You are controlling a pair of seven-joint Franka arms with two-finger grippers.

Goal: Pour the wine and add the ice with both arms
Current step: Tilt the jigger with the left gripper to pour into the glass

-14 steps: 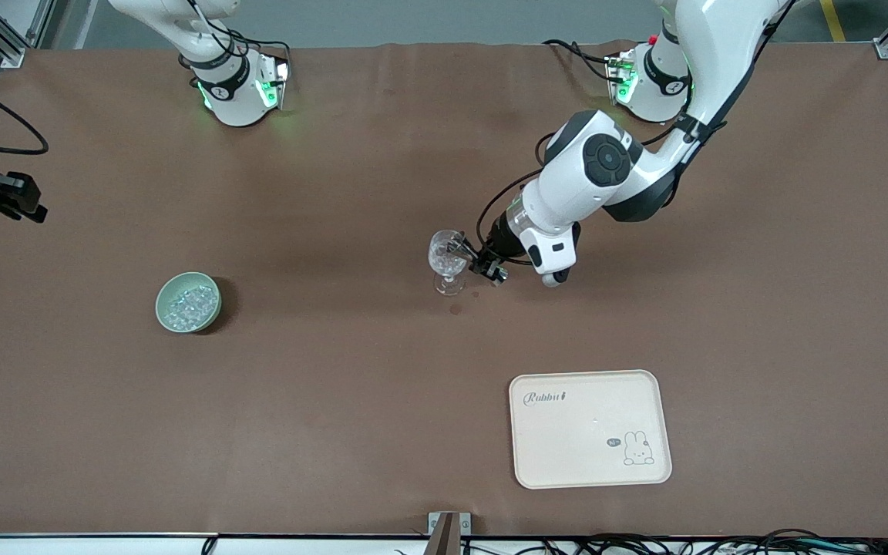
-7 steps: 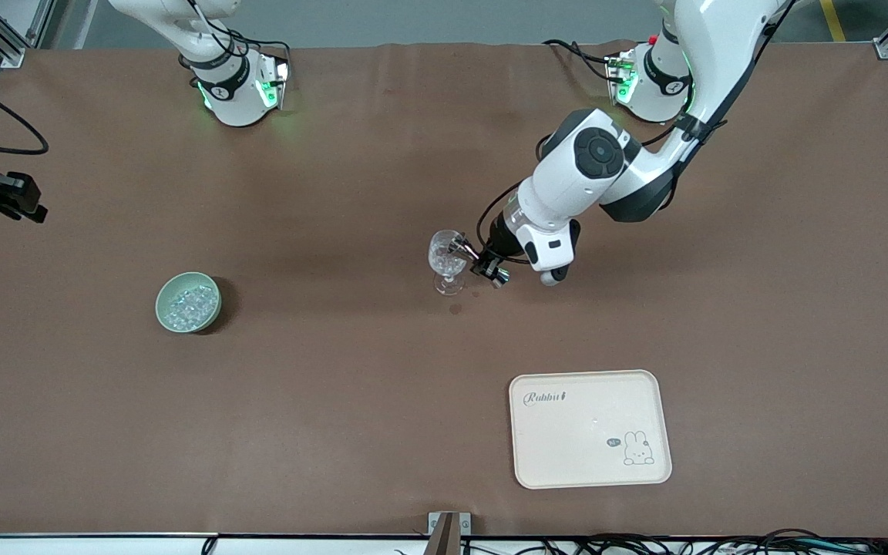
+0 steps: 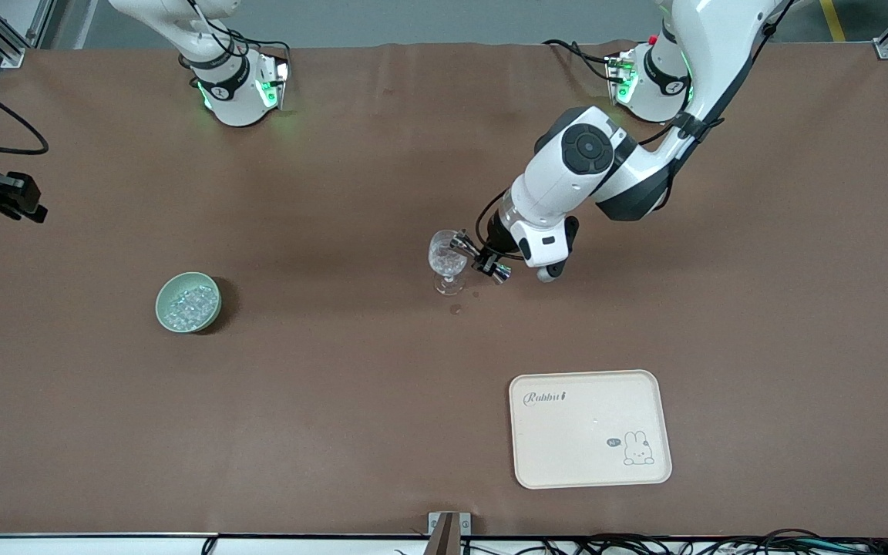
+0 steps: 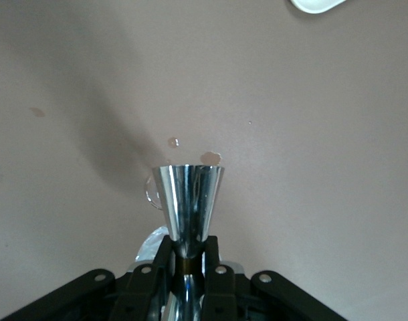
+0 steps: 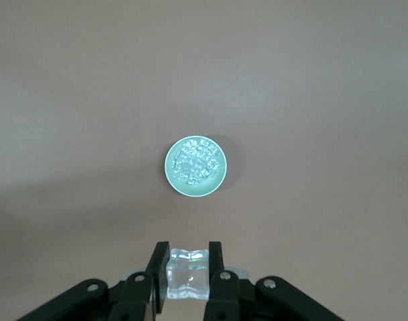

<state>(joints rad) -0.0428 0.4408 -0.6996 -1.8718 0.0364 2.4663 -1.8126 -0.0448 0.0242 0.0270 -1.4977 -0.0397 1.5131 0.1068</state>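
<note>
Front view shows the left tool beside the bowl of a stemmed wine glass that stands mid-worktop. It is clenched on the waist of a steel double-cone jigger, which lies tipped on its side with one mouth toward the glass rim, a pose that suits emptying a measure into the glass rather than carrying it. In the left wrist view the jigger juts straight out from between the black fingers, gripped at its narrow middle so either cup stays free. A few dark spots mark the worktop near the glass foot; they may be spilled drops, though that is hard to confirm.

The right tool, seen in the right wrist view and at the left edge of the front view, is clamped on a single clear ice cube and hangs high over the pale green bowl, which holds the rest of the ice. That height looks like a lift clear of the bowl before carrying the cube to the glass. In the front view the bowl sits toward the right arm's end of the worktop, well apart from the glass.

A cream tray printed with a rabbit lies nearer the front camera than the glass, likely the spot for the finished drink.
</note>
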